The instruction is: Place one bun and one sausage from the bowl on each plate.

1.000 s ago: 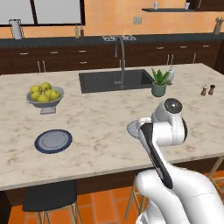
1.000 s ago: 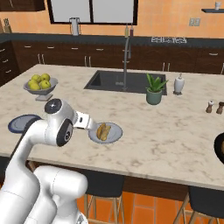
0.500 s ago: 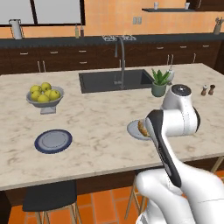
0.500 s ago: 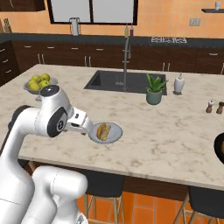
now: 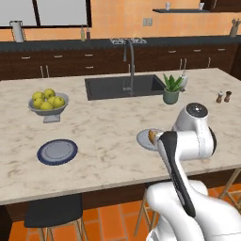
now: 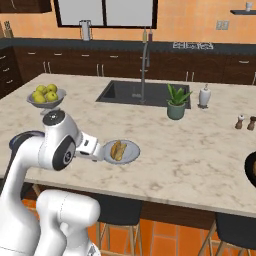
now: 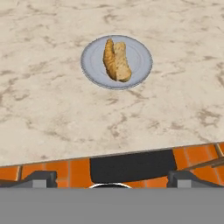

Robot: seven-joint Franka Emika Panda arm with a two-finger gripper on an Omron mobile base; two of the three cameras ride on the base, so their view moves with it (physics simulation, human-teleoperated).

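- The hand (image 7: 112,177) is wide open and holds nothing, above the counter's near edge.
- The counter (image 6: 200,160) carries everything.
- A black bowl (image 6: 251,170) sits at its far right edge.
- A dark-rimmed plate (image 5: 57,151) lies bare at the left.
- A pale plate (image 7: 141,59) holds a bun (image 7: 116,60).

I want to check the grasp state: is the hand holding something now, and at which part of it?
Nothing is held. The hand is open, with only counter and floor between its fingertips. The bun lies on the pale plate, apart from the hand.
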